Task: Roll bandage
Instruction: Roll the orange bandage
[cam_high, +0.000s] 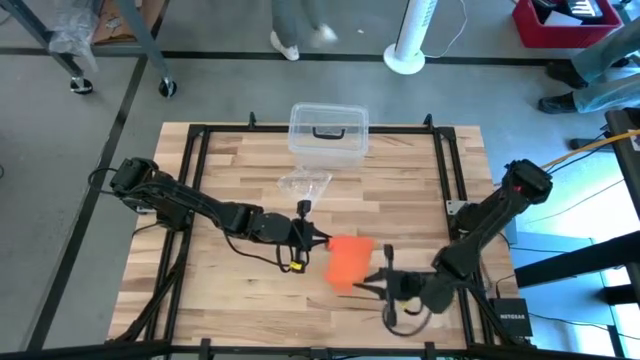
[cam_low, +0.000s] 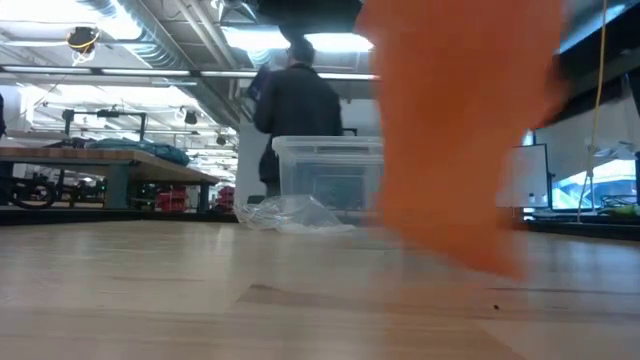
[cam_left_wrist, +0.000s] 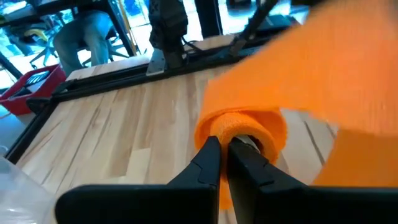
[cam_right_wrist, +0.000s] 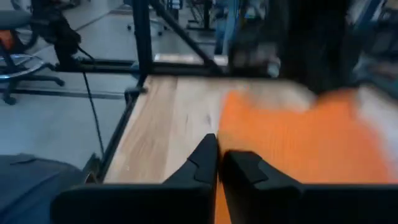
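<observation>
Bandage (cam_high: 350, 259), orange fabric: one item, mid-roll, held off the tabletop (cam_high: 250, 170) near its front centre, between my two arms. Left fingers (cam_left_wrist: 219, 163) pressed together on the rolled end, which shows in the left wrist view as a small orange coil wrapped round their tips; the loose tail spreads away from it as a broad flat sheet toward my right side. Right fingers (cam_right_wrist: 219, 163) pressed together at the near edge of that tail (whether fabric is actually pinched between them I cannot tell from the right wrist view). Step in hand, as I judge it: winding the tail onto the coil. To do it well I should keep the tail taut and square to the coil, so each turn lands on the last rather than spiralling off to a cone, and keep the coil clamped firmly enough not to slip. Pose: left arm reaching in from the left edge, wrist about level, pointing right; right arm folded back from the right edge, its gripper near the front, pointing left at the bandage.
</observation>
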